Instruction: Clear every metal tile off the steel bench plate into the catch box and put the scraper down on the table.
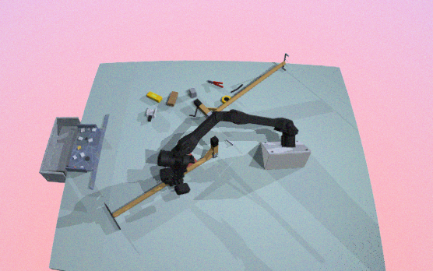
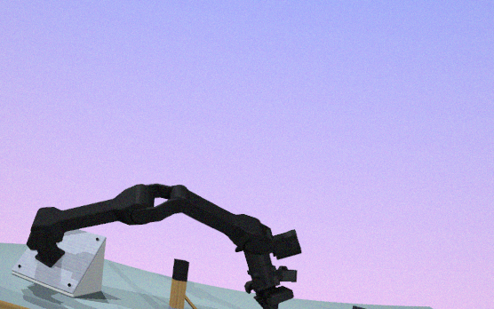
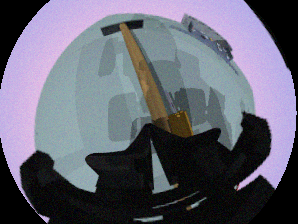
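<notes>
The long scraper (image 1: 136,202) (image 3: 142,82) has a wooden handle, a dark crosswise blade and an upright black-capped grip at its other end. It lies slanting, with the blade towards the lower left in the top view. My gripper (image 1: 171,180) (image 3: 151,126) is down over the handle. Its fingertips meet, and the handle shows beyond them, not between them. Whether they touch it is hidden. The blue-grey bench plate (image 1: 85,163) is at the left, with several small tiles on it, mostly pale, one yellow. The grey catch box (image 1: 52,153) (image 3: 200,26) adjoins its far end.
A second long wooden tool (image 1: 253,86) with a hooked end lies behind the arm. A yellow block (image 1: 154,96), brown block (image 1: 172,99), grey cube (image 1: 192,93), red pliers (image 1: 216,83) and white bracket (image 1: 151,112) lie at the back. A blue-grey strip (image 1: 99,152) runs beside the plate.
</notes>
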